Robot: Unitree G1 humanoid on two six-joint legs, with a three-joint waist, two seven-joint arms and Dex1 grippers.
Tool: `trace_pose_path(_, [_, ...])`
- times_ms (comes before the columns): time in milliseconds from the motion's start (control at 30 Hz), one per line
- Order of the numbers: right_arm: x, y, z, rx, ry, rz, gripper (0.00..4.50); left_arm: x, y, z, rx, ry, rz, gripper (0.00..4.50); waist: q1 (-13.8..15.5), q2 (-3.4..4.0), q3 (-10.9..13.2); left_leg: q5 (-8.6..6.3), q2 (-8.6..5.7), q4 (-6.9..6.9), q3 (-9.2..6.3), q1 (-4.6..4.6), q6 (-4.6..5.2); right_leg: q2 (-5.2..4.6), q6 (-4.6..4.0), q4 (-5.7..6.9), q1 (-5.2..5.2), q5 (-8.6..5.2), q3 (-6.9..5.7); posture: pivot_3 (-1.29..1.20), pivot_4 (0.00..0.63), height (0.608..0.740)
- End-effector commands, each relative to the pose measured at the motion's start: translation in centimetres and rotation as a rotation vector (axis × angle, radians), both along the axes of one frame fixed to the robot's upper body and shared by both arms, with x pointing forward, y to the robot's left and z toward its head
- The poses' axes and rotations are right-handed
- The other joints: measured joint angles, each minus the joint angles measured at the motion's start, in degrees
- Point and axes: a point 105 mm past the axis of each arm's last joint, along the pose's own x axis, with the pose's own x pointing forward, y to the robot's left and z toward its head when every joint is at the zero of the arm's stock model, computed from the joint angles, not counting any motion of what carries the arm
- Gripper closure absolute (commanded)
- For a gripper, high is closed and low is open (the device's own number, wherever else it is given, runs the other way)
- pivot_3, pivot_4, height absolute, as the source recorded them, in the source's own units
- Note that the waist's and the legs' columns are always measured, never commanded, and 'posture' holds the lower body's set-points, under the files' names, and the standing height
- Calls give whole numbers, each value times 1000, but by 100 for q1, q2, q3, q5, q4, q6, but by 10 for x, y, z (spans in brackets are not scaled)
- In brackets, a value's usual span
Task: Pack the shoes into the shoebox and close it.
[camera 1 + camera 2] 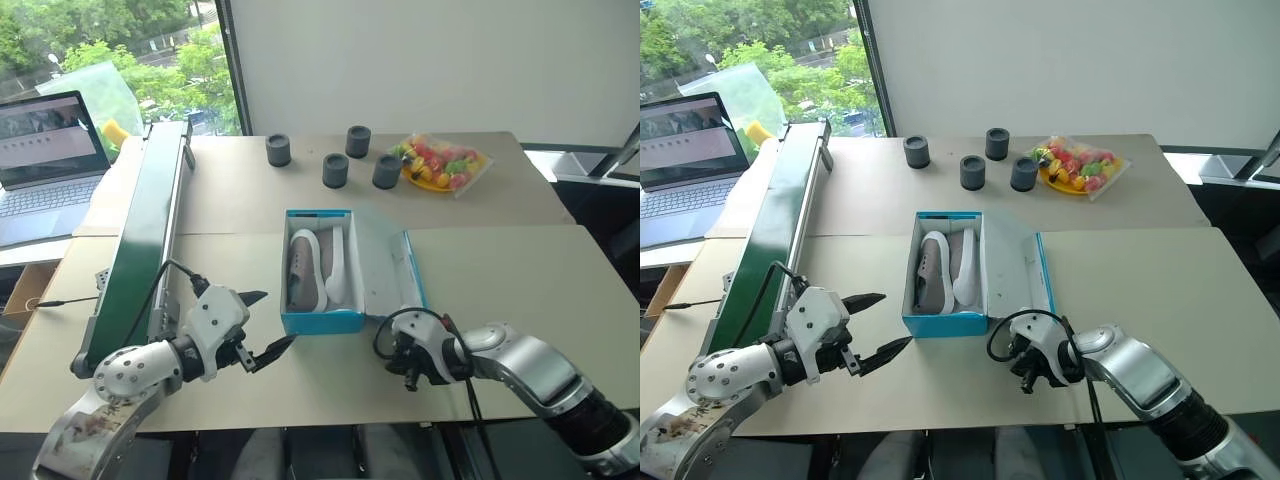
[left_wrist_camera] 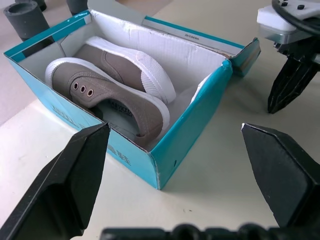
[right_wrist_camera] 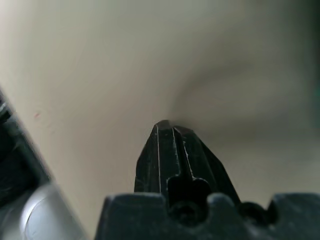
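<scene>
Left end effector spread wide, holding nothing; right end effector pressed together, apparently touching the table.

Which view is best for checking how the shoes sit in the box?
Left wrist view: the shoes lie side by side inside the open shoebox, seen close up. Both eye views show them from above, smaller. The right wrist view faces the table.
</scene>
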Motion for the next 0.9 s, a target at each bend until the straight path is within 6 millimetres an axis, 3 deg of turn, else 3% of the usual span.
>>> trace_pose_path(33, [24, -19, -20, -37, -78, -346, 4432, 0, -3, 11, -4, -39, -39, 0, -20, -32, -11, -3, 38, -2, -3, 29, -4, 16, 9, -23, 37, -7, 0, 0, 150, 740])
trace_pose_path(67, [30, -22, -21, -12, -94, -448, 4432, 1, -3, 12, -1, -38, -44, 0, -31, -30, -10, -8, 73, -2, -7, 51, -13, 41, -29, -61, 74, -8, -2, 0, 150, 740])
trace_pose_path(200, [36, -24, -31, 62, -104, -711, 4432, 3, -3, 14, 6, -36, -70, 0, -22, -10, -14, -47, 133, -2, -1, 95, -80, 66, -45, -101, 112, -15, 9, 0, 150, 740])
trace_pose_path(300, [44, 0, -25, 374, -10, -913, 4432, 6, -4, 16, 8, -40, -84, 0, -16, -8, -14, -46, 155, -4, 6, 93, -82, 74, -48, -127, 98, -13, 5, 0, 150, 740])
trace_pose_path(467, [62, 14, -9, 757, 112, -1121, 4432, 8, -3, 19, 19, -43, -97, 0, -13, 14, -14, -42, 153, -4, 28, 61, -76, 72, -53, -126, 79, 38, 8, 0, 150, 740])
trace_pose_path(500, [66, 16, -6, 822, 129, -1140, 4432, 8, -3, 20, 21, -46, -97, 0, 6, 15, -14, -16, 152, -4, 34, 56, -32, 72, -55, -122, 68, 41, 7, 0, 150, 740])
trace_pose_path(633, [82, 17, 4, 1049, 168, -1216, 4432, 9, -3, 21, 26, -51, -102, 0, 6, 67, 11, -12, 145, -5, 67, 0, -26, 76, -26, -84, -8, 62, 11, 0, 150, 740])
trace_pose_path(767, [91, 19, 14, 1167, 143, -1221, 4432, 10, -3, 22, 30, -54, -103, 0, -37, 66, 9, -28, 152, -25, 95, -5, -43, 104, -78, -59, -29, 51, 11, 0, 150, 740])
trace_pose_path(900, [100, 20, 41, 1281, 22, -1124, 4432, 11, -2, 23, 31, -57, -96, 0, -53, 67, 10, -31, 156, -25, 110, -4, -43, 104, -69, -60, -35, 45, 23, 0, 150, 740])
